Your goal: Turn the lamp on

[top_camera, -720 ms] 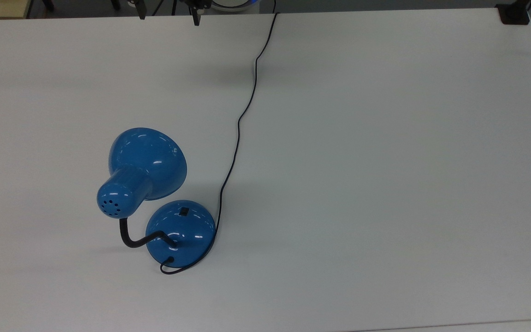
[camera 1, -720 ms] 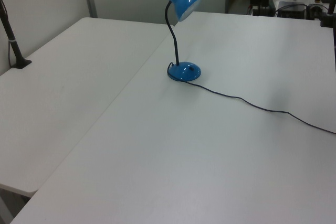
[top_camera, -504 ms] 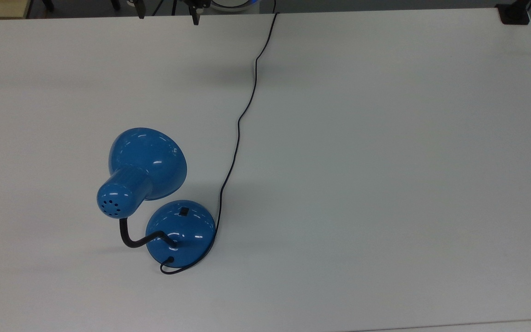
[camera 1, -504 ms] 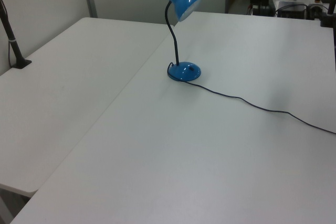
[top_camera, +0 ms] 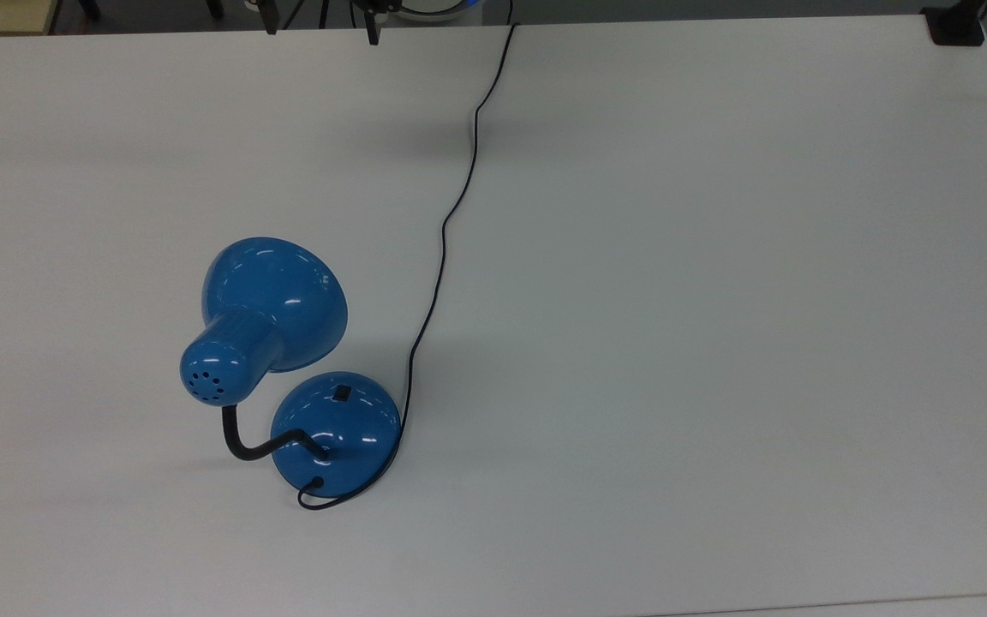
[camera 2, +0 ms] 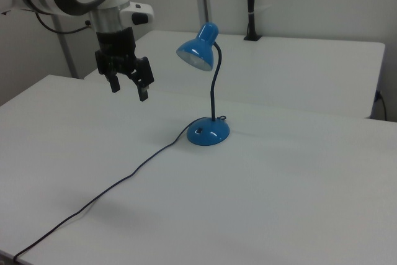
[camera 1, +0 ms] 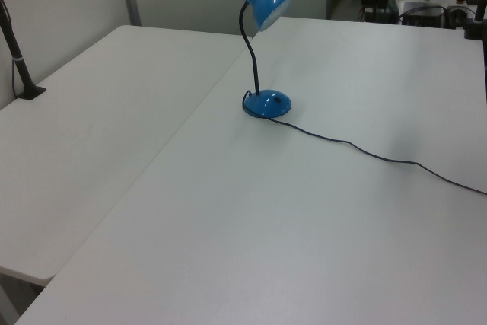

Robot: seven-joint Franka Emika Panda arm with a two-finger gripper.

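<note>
The glossy blue lamp point(top_camera: 275, 296) stands on the white table point(top_camera: 716, 300), in the top view's lower left. Its black neck point(top_camera: 241, 441) bends down to a round domed base point(top_camera: 335, 433) with a small black switch point(top_camera: 342, 393). The left view shows the lamp point(camera 1: 266, 103) upright at mid-table, as does the right view, with its shade point(camera 2: 198, 51) above its base point(camera 2: 208, 133). My gripper point(camera 2: 129, 90) hangs open and empty in the air, well apart from the lamp on the right view's left. Its fingertips point(top_camera: 372, 34) poke in at the top view's top edge.
The lamp's thin black cord point(top_camera: 442, 248) snakes from the base across the table to the far edge. A black clamp point(top_camera: 956, 26) sits on the top view's top right corner. A second table point(camera 1: 91, 112) adjoins, with a black pole point(camera 1: 19, 66) clamped on it.
In the top view my gripper's fingertips have shifted slightly to the right. The lamp and its cord have not moved.
</note>
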